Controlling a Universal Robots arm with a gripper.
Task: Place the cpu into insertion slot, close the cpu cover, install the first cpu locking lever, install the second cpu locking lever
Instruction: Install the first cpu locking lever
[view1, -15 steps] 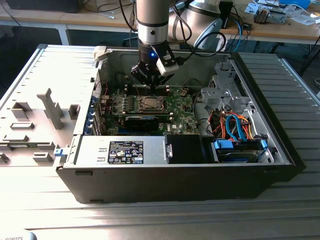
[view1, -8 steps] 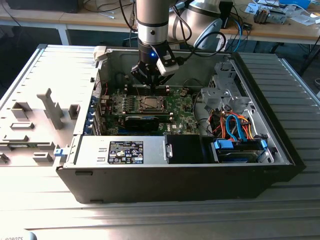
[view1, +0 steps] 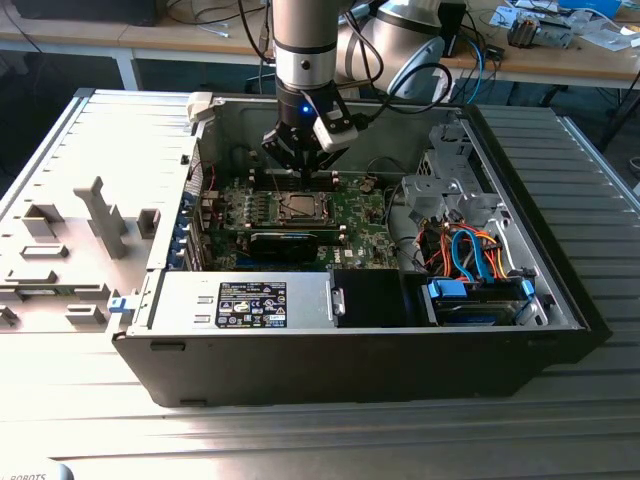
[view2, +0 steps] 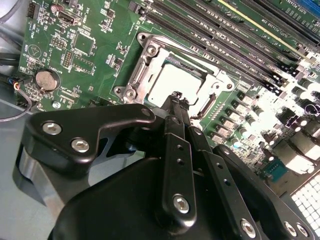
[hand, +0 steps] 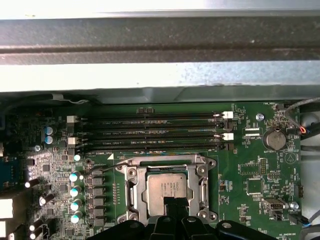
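The cpu (hand: 165, 187) lies flat in the insertion slot on the green motherboard, its silver top also showing in the second wrist view (view2: 172, 82) and in the exterior view (view1: 300, 207). The cpu cover (hand: 136, 186), a silver frame (view2: 150, 55), lies down around the chip. My gripper (view2: 176, 98) hangs just above the edge of the socket, its black fingers pressed together, shut with nothing visible between them. It sits at the socket's edge in the first wrist view (hand: 175, 202) and over the board in the exterior view (view1: 300, 165). A thin lever wire (hand: 100, 170) runs beside the socket.
Long black memory slots (hand: 150, 131) run beside the socket towards the case's back wall (view1: 250, 130). A coin battery (hand: 274, 138) sits on the board. A drive cage with coloured cables (view1: 470, 255) fills the case at the exterior view's right. A power supply (view1: 250, 302) lies along the front.
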